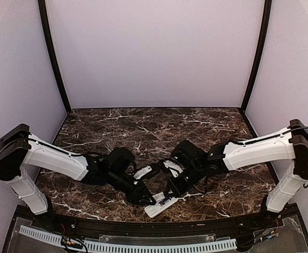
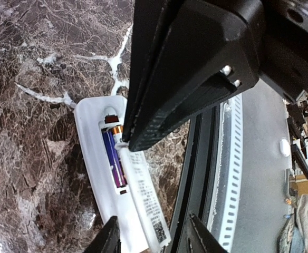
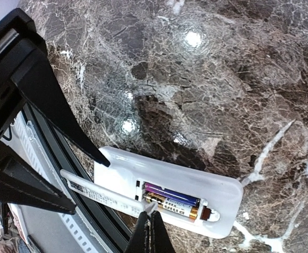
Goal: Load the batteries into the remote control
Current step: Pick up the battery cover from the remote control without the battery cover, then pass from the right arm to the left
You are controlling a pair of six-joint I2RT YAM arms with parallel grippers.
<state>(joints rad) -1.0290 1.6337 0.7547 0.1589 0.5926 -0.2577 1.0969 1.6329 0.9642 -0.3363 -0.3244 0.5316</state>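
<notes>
**Asker:** Where is the remote control?

**Me:** The remote control (image 3: 143, 171) lies back-up on the dark marbled surface (image 3: 207, 95), close to the near edge and between my two arms. Its long recess faces up, uncovered.

**Asker:** And the batteries?

**Me:** The batteries (image 3: 170, 197) sit side by side in that recess. One is purple and the other is darker with a gold band.

**Asker:** What about your left claw?

**Me:** My left claw (image 2: 153, 232) is partly open and straddles the free end of the white battery cover, above the remote. One fingertip (image 3: 93, 150) is above the remote's corner. The other stands off from it, so nothing is clamped.

**Asker:** And the right one?

**Me:** My right claw (image 3: 149, 226) is closed tight with the other end of the cover between its fingers. Its tip is above the rim of the recess, near the gold-banded battery. The cover is a thin white printed strip (image 3: 98, 194), loose and held up above the remote.
</notes>
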